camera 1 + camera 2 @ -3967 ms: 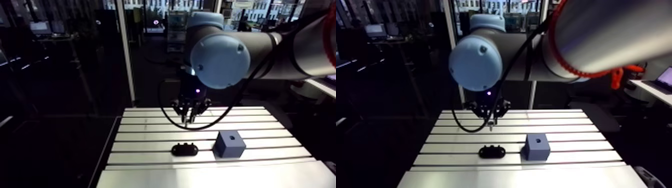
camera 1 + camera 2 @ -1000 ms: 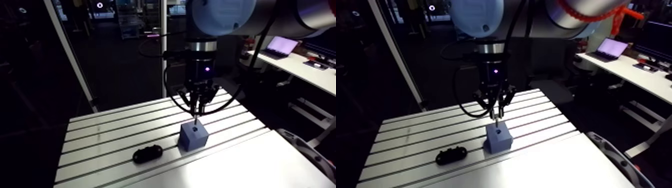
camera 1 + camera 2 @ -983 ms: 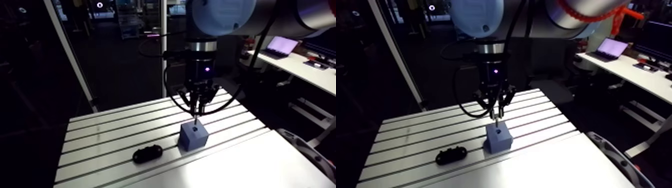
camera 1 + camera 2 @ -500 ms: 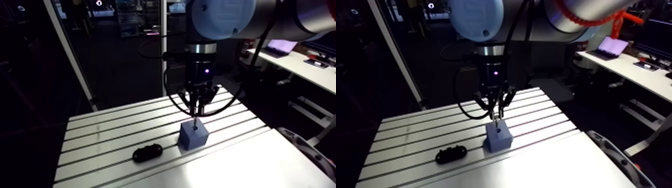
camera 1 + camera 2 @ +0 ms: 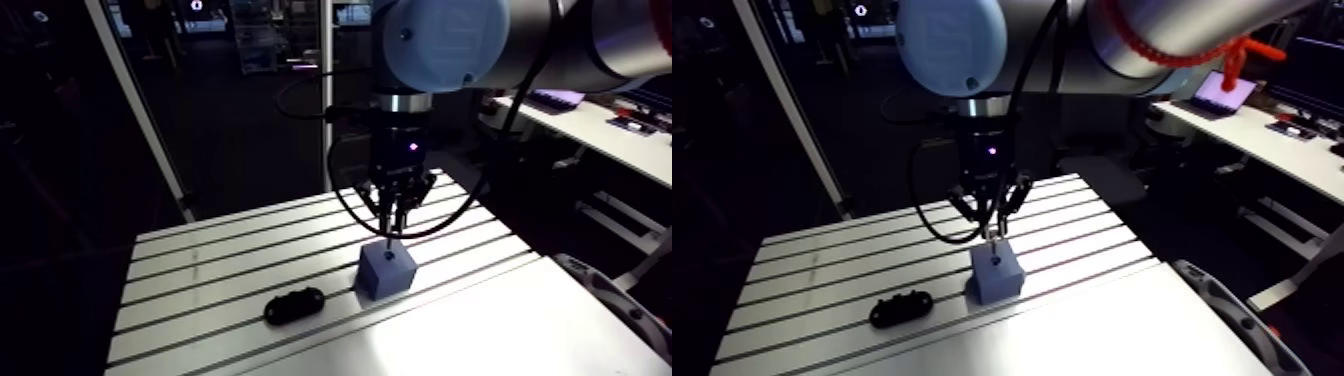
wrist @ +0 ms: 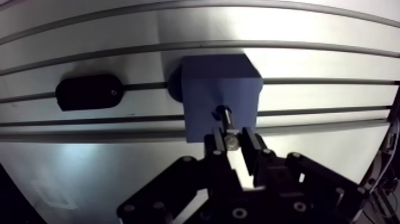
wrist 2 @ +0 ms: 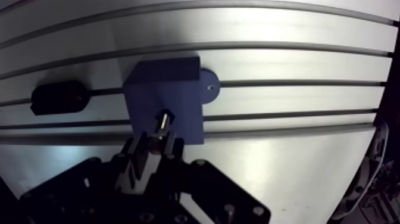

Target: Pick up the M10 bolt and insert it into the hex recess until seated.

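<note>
Slotted aluminium table [image 6: 309,36] bears a blue block [image 6: 220,89] directly under the gripper [image 6: 231,143], jaws clamped on the M10 bolt [image 6: 226,122], tip at the block's recess [image 6: 220,111]; black holder [image 6: 88,92] lies aside.

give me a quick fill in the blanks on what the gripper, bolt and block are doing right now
1. The gripper is ____ on the M10 bolt.
2. The bolt's tip points down at the top face of the ____ block.
3. The oval holder lying apart from the block on the slotted table is ____ in colour.

Missing words: shut; blue; black
</note>
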Controlling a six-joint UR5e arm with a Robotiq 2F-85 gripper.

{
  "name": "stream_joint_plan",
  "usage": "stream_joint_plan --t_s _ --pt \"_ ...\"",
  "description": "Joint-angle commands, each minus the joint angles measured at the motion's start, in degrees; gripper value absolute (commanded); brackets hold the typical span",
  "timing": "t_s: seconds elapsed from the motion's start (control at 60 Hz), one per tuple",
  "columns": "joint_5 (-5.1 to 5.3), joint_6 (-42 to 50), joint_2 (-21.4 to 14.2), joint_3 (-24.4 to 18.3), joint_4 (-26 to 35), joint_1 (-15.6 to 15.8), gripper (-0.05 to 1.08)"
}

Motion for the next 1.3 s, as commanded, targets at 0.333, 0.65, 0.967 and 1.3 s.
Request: stream_joint_plan --t_s 0.333,0.65,0.967,1.3 --pt "0.32 -0.1 0.7 -0.4 1.3 -0.3 1.07" --pt "0.23 -0.1 0.8 -0.1 1.6 -0.3 1.07" --pt "-0.03 -0.1 0.8 0.2 1.3 -0.3 1.07" --pt "-0.12 -0.1 1.4 0.3 1.2 -0.7 1.07"
